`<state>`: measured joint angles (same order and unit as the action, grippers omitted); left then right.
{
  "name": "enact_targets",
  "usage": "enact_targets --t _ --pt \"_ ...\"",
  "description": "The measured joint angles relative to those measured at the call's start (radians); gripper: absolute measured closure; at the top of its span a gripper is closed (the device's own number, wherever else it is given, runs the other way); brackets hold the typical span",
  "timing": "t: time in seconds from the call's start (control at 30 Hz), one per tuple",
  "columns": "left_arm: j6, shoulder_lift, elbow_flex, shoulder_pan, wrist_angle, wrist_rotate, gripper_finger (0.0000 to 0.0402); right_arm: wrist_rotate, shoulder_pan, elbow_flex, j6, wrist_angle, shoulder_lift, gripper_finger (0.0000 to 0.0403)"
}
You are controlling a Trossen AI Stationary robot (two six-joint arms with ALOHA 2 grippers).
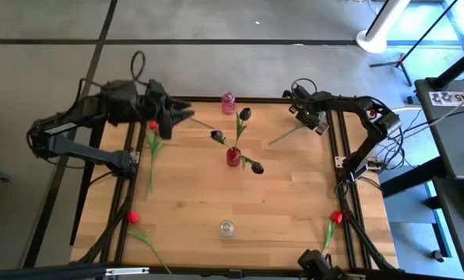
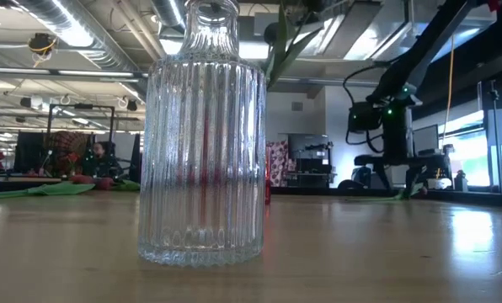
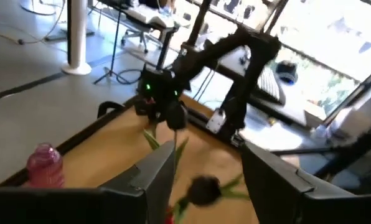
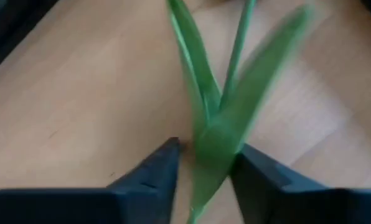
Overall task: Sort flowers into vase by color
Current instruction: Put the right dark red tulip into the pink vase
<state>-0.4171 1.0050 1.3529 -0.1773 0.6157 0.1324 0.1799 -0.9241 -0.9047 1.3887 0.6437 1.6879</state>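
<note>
A green stem with long leaves (image 1: 286, 134) lies flat on the table near the far right corner; its head does not show. My right gripper (image 1: 314, 123) is low over one end of it, open, its fingers either side of the leaf base (image 4: 213, 155). My left gripper (image 1: 179, 117) hangs open above the far left of the table, holding nothing. A red vase (image 1: 233, 157) at mid-table holds dark tulips (image 1: 245, 114). Red tulips lie flat at the left (image 1: 152, 126), near left (image 1: 133, 218) and near right (image 1: 335, 217). My right gripper reaches down over the stem where the leaves join (image 4: 213, 155), one finger (image 4: 164, 168) on each side. The leaves lie on the table. Whether the fingers touch them, I cannot tell.
A pink vase (image 1: 228, 101) stands at the far edge, and a clear ribbed vase (image 1: 227, 228) near the near edge, large in the low view (image 2: 202, 135). Bare wood lies between the vases. Black frame rails (image 1: 345, 167) run along both table sides.
</note>
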Motion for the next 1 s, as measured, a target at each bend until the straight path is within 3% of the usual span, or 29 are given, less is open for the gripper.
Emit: enact_targets --t 0.2,0.4,0.47,0.53,0.67,0.83,1.0 --pt "-0.002 0.044 0.0 -0.336 -0.046 -0.409 0.0223 0.047 0.044 -0.012 -0.089 -0.038 -0.018 0.0389" --pt "-0.012 0.132 0.0 -0.607 -0.192 -0.694 0.0223 0.108 0.113 -0.158 -0.481 -0.112 -0.149 0.0387" --pt "-0.014 0.178 0.0 -0.67 -0.237 -0.784 0.0223 0.069 0.15 -0.228 -0.654 -0.229 -0.193 0.0395" --pt "-0.016 0.233 0.0 -0.689 -0.306 -0.845 0.0223 -0.045 0.191 -0.298 -0.843 -0.357 -0.225 0.0396" --pt "0.079 0.315 -0.001 -0.681 -0.495 -0.857 0.0223 -0.316 0.255 -0.443 -1.091 -0.516 -0.226 0.0394" --pt "0.155 0.383 0.001 -0.61 -0.767 -0.83 0.0223 -0.398 0.293 -0.586 -1.244 -0.537 -0.192 0.0397" --pt "0.183 0.451 0.0 -0.546 -0.941 -0.76 0.0223 -0.521 0.302 -0.621 -1.293 -0.633 -0.162 0.0399"
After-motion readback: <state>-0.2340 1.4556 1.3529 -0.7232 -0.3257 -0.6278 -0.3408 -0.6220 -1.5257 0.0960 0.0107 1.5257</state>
